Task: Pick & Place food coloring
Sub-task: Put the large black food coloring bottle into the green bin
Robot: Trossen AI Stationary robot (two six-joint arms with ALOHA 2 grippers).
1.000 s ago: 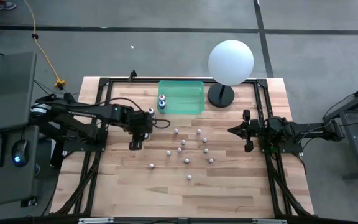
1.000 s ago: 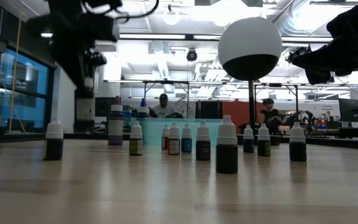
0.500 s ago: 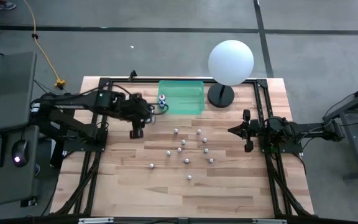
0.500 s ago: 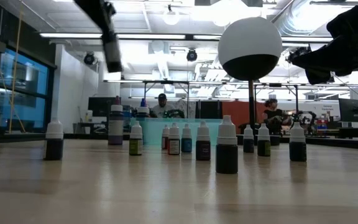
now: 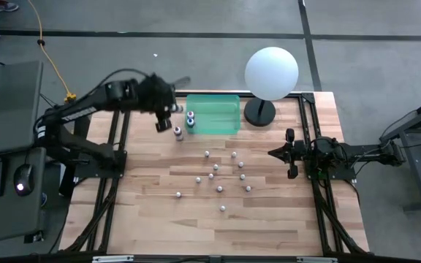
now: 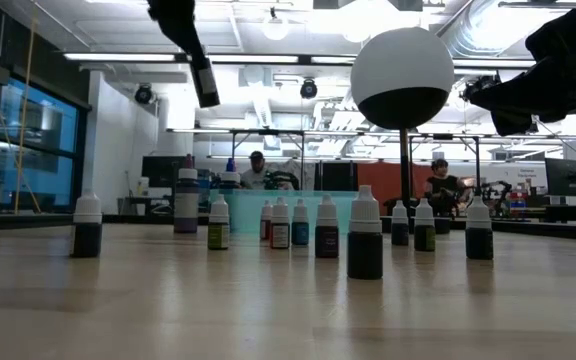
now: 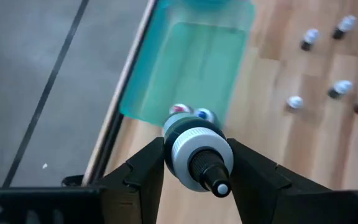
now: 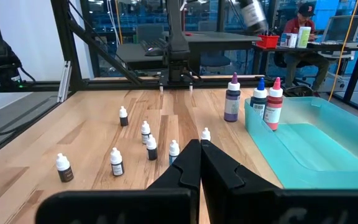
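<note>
My left gripper (image 5: pixel 161 121) is raised over the table's far left and is shut on a food coloring bottle (image 7: pixel 196 154) with a white collar and a dark nozzle. It is close to the near-left corner of the green tray (image 5: pixel 221 113). Two bottles (image 5: pixel 190 117) stand in that corner, and a purple one (image 5: pixel 177 132) stands on the wood just outside it. Several tiny white-capped bottles (image 5: pixel 220 175) stand upright mid-table. My right gripper (image 5: pixel 292 153) waits shut at the right side, level. My left gripper pinches the bottle between its two fingers (image 7: pixel 143 173), one on each side of the white collar (image 7: pixel 178 151) below the nozzle. The fingers slant downward from the table's left. The bottle is lifted well clear of the table, tilted, with its nozzle pointing back toward the wrist.
A big white sphere on a black base (image 5: pixel 271 71) stands at the far edge, right of the tray. A black frame (image 5: pixel 307 131) runs along the table's sides. Bare wood (image 5: pixel 218 234) lies along the near edge. People sit in the room beyond.
My left gripper has risen higher above the table, carrying the bottle up with it. It has swung toward the far edge and the green tray's near-left corner, turning as it went. The bottles on the table have kept their places.
</note>
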